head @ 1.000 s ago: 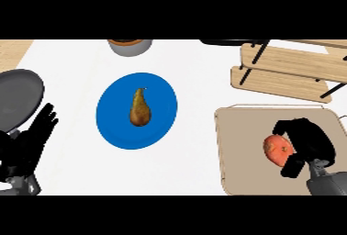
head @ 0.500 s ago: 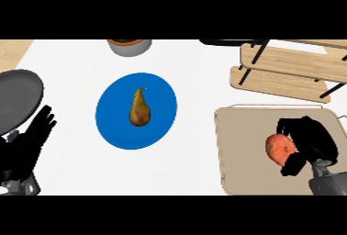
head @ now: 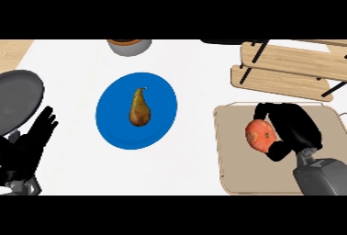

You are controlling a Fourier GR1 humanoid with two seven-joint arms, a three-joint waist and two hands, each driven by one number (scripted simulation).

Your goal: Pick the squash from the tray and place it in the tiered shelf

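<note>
The squash [head: 260, 135] is sat over the left half of the beige tray [head: 234, 176], and it's wrapped by the right hand [head: 297, 129] — fingers curled over its far side, thumb hooked round the near side, so it's clamped between the two; whether it's clear of the tray surface can't be told from this steep angle.

What could go wrong, as a guess: the squash's left face is left uncovered, so a round thing like that could be rolled out that way if the wrist gets tipped during the carry; the tiered shelf [head: 284, 81] stands just beyond the tray's far edge, and its dark posts and upper board could be clipped by the knuckles or the squash if the lift is kept too low.

Round about: a blue plate [head: 114, 126] with a pear [head: 139, 109] on it is found well to the left; a grey bowl [head: 129, 47] at the far edge; a dark grey plate [head: 17, 101] at the left edge; the left hand [head: 27, 147] is rested lower left, fingers straight and a bit spread — none of that is placed between tray and shelf.
</note>
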